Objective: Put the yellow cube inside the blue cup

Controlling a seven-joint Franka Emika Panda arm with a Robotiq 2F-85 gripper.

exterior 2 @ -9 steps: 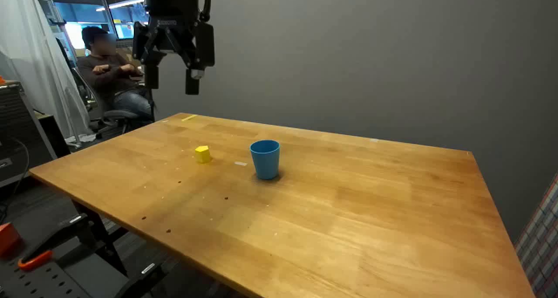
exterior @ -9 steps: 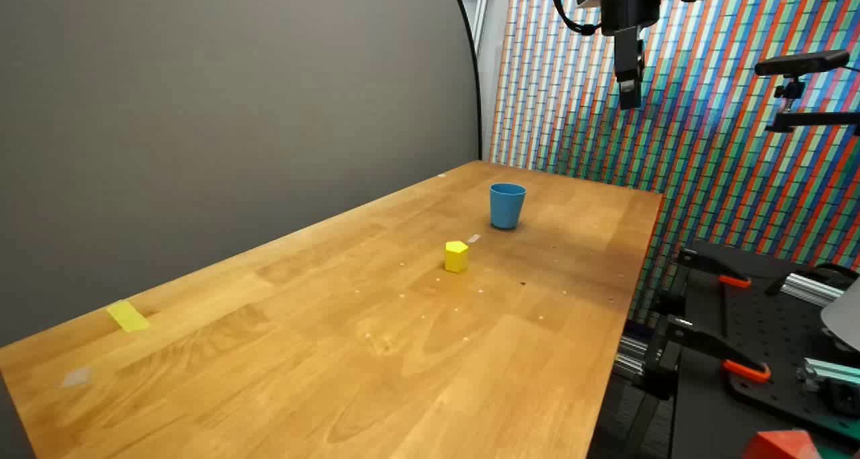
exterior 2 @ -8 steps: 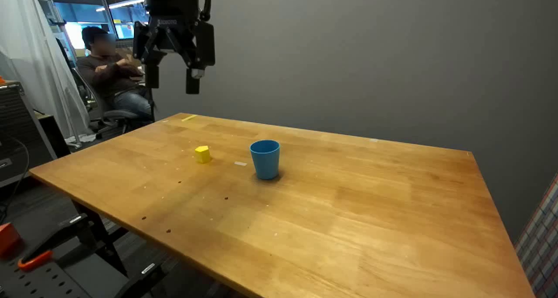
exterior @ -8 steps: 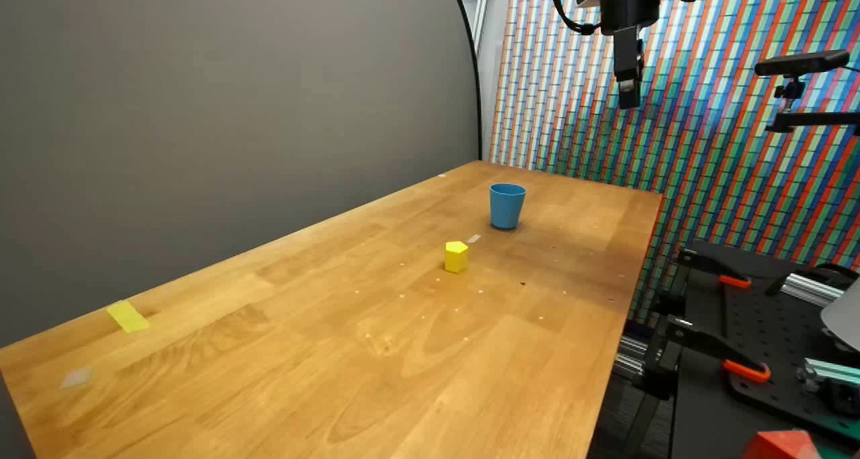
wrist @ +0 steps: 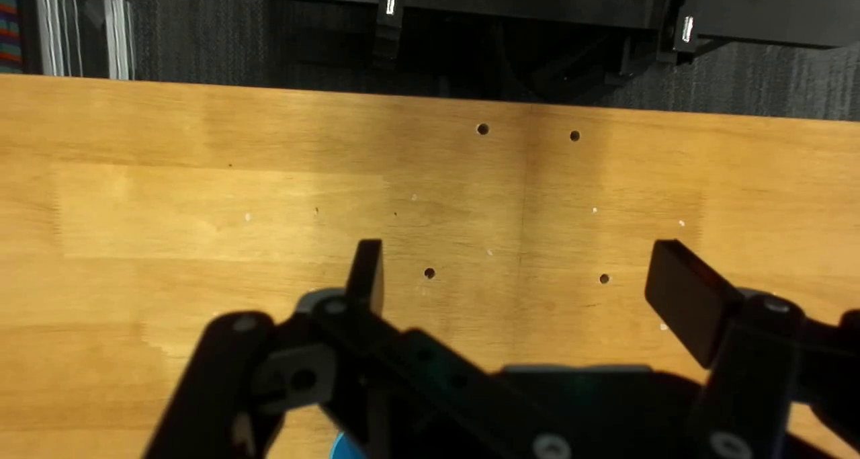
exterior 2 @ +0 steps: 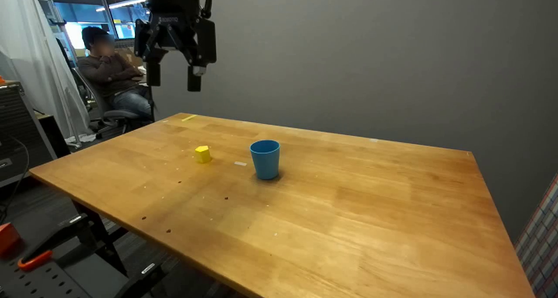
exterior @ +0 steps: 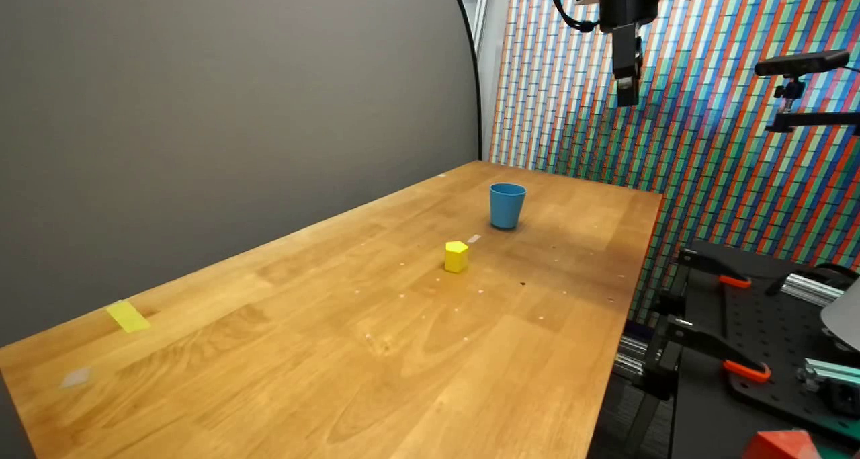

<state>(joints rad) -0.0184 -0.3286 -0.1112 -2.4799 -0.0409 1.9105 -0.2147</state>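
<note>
The small bright yellow cube [exterior: 456,258] stands on the wooden table in both exterior views [exterior 2: 202,155]; its top looks five-sided. It does not show in the wrist view. The blue cup [exterior: 506,207] stands upright a short way from the cube [exterior 2: 266,160], with its mouth up. Only a sliver of the cup's rim [wrist: 345,449] shows at the bottom of the wrist view, behind the gripper. My gripper [exterior 2: 174,80] is high above the table, apart from both things. Its jaws stand wide apart with nothing between them in the wrist view [wrist: 516,271].
The wooden table [exterior: 322,378] bears a flat yellow tape patch [exterior: 128,316]. Black clamps with orange parts [exterior: 715,358] are at its edge by a black perforated plate [exterior: 772,324]. A grey wall panel [exterior 2: 370,62] stands behind the table. A person [exterior 2: 109,75] sits beyond it.
My gripper has hardly moved, still open. The cube and cup have not moved. The seated person has raised a hand to the face.
</note>
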